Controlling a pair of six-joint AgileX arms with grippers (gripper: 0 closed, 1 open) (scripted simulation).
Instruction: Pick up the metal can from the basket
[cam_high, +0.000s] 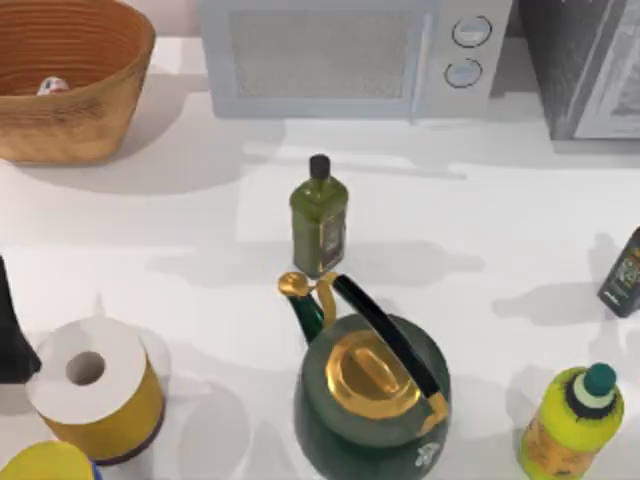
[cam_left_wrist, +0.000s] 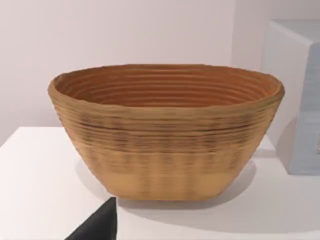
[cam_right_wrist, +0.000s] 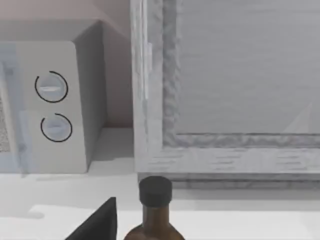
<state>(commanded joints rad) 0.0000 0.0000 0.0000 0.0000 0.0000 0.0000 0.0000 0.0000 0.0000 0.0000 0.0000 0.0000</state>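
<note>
The basket is a round orange-brown wicker bowl with ribbed walls, standing at the table's back left corner. Inside it, just behind its front rim, a small piece of the metal can shows white with red marks. In the left wrist view the basket stands straight ahead, seen side-on, and its wall hides the can. A dark part of my left gripper shows low in that view, well short of the basket. My left arm is a black shape at the table's left edge. A dark part of my right gripper shows in the right wrist view.
A microwave stands at the back, with a grey cabinet to its right. A green bottle and a green-and-gold kettle stand mid-table. A yellow-wrapped paper roll is front left. A yellow bottle and a dark bottle stand at the right.
</note>
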